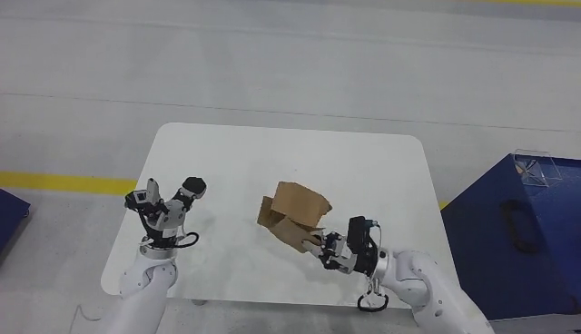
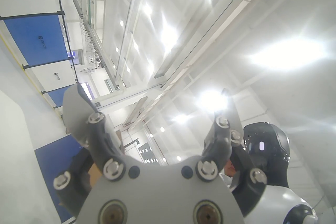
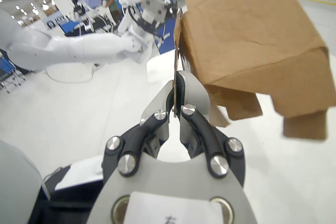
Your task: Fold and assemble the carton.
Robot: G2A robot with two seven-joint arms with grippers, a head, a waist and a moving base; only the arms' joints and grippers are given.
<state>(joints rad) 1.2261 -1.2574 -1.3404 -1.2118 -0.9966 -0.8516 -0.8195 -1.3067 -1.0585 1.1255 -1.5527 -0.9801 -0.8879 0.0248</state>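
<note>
White table [image 1: 272, 157] stood on grey floor [image 1: 272, 62]. Tilted carton [image 1: 298, 209] mid-table pointed its flaps at right gripper [image 3: 175, 93], which pinched one; left gripper [image 1: 172, 191] gaped.

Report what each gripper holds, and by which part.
The right gripper pinches the carton by the thin edge of one flap. The left gripper is open, pointing upward, and holds nothing.

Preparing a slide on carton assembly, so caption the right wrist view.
Right gripper shut on a thin flap edge of the partly folded brown carton over the white table.
</note>
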